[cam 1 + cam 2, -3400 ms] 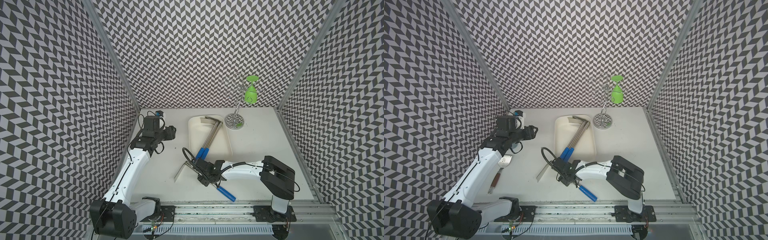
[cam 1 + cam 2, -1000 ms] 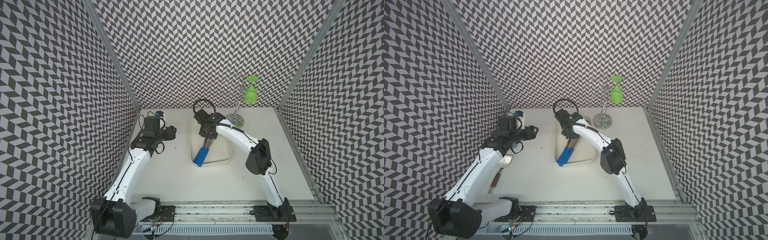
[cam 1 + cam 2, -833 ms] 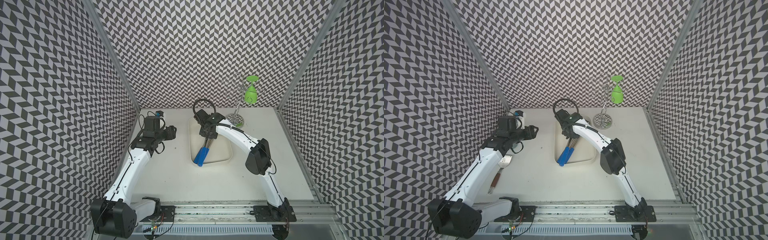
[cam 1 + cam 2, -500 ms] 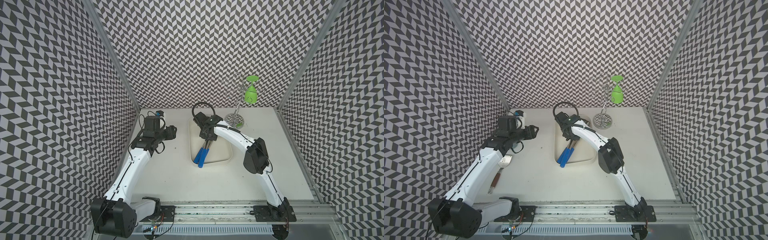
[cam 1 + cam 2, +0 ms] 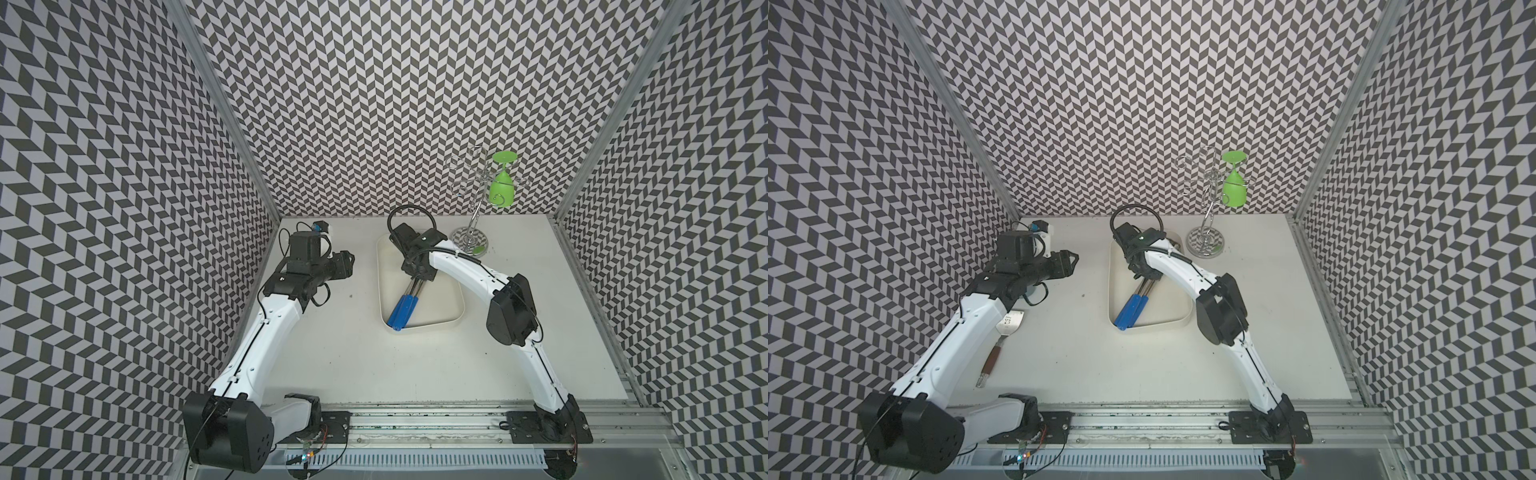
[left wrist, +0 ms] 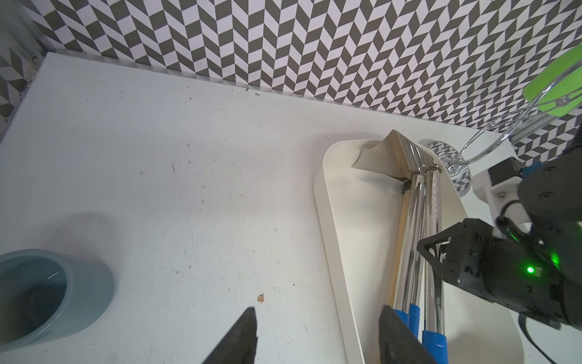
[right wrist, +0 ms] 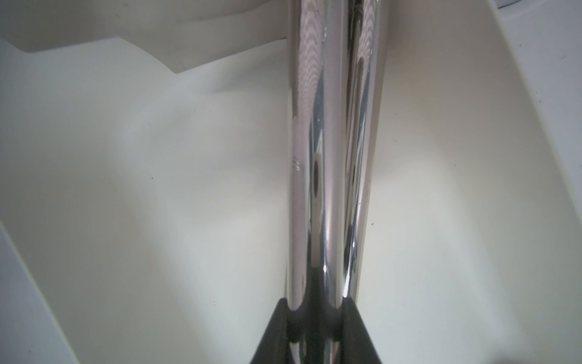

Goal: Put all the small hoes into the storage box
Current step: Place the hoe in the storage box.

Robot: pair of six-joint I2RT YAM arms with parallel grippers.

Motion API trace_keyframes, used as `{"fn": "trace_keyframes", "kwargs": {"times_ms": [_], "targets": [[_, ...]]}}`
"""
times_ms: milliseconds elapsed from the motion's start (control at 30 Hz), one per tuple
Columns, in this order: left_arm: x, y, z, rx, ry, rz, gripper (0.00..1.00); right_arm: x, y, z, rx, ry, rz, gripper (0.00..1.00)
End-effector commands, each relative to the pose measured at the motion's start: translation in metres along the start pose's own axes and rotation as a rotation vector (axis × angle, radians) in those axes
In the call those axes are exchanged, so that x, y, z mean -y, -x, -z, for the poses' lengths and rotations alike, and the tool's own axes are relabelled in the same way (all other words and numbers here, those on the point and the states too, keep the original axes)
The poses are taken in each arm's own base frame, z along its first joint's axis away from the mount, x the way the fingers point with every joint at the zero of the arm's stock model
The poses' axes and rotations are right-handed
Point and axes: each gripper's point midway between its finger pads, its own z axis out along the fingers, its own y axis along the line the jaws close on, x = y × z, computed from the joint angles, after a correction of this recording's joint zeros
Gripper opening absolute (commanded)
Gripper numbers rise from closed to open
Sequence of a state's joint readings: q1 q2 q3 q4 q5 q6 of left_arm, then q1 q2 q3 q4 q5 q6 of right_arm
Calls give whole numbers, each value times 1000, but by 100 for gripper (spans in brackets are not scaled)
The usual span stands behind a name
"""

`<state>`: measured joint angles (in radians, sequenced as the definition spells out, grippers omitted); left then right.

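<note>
The storage box [image 5: 453,320] is a cream-white tub at the back middle of the table, seen in both top views [image 5: 1179,324]. Small hoes with chrome shafts and blue handles [image 5: 401,311] lie side by side in it, handle ends at its near left corner. My right gripper [image 5: 417,272] is down inside the box, shut on the chrome shaft of a small hoe [image 7: 311,157]. The right wrist view shows the right gripper [image 7: 315,315] with black fingers either side of that shaft. My left gripper [image 6: 318,312] hangs open and empty left of the box rim [image 6: 327,220].
A chrome rack [image 5: 469,243] holding a green glass [image 5: 500,187] stands right behind the box. A grey-blue cup [image 6: 47,293] sits on the table at the left. A spatula with a brown handle [image 5: 994,357] lies beside the left arm.
The right gripper has carried the hoe from the table's front into the box, and in the last second shifted it slightly left beside the others. The left arm has not moved.
</note>
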<state>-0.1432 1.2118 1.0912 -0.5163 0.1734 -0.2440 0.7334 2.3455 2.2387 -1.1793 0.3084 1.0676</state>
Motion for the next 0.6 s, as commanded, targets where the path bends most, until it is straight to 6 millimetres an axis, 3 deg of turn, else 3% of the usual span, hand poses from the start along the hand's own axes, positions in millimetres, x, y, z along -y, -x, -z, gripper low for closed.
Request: {"fn": "trace_keyframes", "kwargs": {"times_ms": [0,333,567], "targets": [[0,2,-2,14,-8,-1,62,0,12,-5,65,-16,-43,0],[0,1,-3,13,-12,0,62,3,10,-13,62,-38,-25,6],[0,0,-4,11,-12,1,62,0,11,-12,67,-24,-38,17]]}}
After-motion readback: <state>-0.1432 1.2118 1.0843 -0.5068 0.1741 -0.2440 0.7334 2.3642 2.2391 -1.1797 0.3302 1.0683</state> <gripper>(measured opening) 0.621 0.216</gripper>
